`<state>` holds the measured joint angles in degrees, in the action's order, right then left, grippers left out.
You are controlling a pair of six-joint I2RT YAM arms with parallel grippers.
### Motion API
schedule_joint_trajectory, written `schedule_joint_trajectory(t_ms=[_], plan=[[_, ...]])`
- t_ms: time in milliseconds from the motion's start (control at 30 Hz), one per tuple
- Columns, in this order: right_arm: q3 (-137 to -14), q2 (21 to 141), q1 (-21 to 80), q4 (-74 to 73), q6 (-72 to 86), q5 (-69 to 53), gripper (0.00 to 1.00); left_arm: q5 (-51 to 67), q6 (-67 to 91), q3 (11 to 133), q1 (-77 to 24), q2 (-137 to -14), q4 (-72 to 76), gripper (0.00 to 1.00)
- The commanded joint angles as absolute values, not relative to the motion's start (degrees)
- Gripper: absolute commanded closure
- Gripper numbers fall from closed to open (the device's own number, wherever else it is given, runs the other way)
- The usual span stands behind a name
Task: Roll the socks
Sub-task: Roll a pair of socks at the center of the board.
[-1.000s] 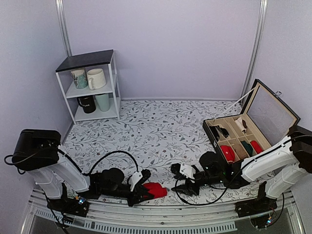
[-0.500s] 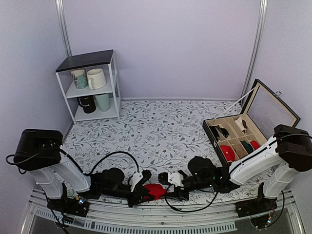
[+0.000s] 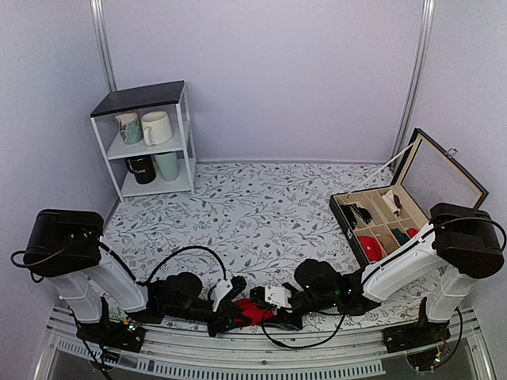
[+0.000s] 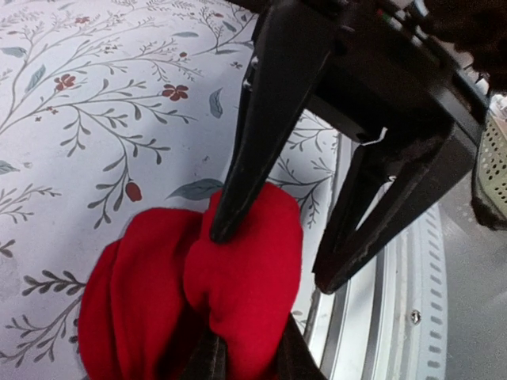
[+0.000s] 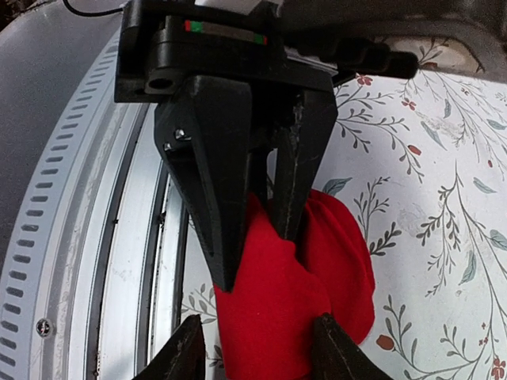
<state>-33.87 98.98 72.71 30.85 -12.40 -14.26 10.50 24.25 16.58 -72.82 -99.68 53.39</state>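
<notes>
The socks (image 3: 255, 310) are a bright red bundle on the floral table, right at the near edge by the metal rail. My left gripper (image 3: 236, 310) lies low on its left and is shut on a fold of the socks (image 4: 245, 277). In the left wrist view its own gripper (image 4: 247, 360) pinches the red cloth at the bottom edge. My right gripper (image 3: 271, 305) comes in from the right and is open. Its fingers straddle the socks (image 5: 277, 309), and a gap shows on the rail side of the right gripper (image 5: 261, 352).
The metal rail (image 5: 95, 237) runs along the near table edge, directly beside the socks. An open compartment box (image 3: 444, 182) at the right holds a red roll (image 3: 368, 248) and other bundles. A white shelf (image 3: 146, 95) with mugs stands at the back left.
My right arm has reached leftward along the near edge to the socks, and its jaws have narrowed around the bundle. The left gripper has kept its hold and place.
</notes>
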Motion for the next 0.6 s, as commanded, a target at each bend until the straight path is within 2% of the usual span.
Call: schedule_joint_trajectory(t_ms=[0,133,500,567], plan=[[-35.2,101.2,73.1,29.4,-11.1,-14.6,0.57,12.8,24.6,14.6,-72.7,-103.3,39.6,1.00],[-36.2,101.7,73.1,27.5,-10.8,-15.3,0.66,12.9,24.6,14.4,-72.7,-103.0,39.6,1.00],[-36.7,104.1,73.1,25.0,-8.2,-15.6,0.70,12.3,24.0,14.8,-72.6,-102.6,39.2,1.00],[-37.2,104.7,73.1,24.2,-8.1,-15.9,0.79,12.3,23.7,14.9,-72.6,-102.5,39.4,1.00]])
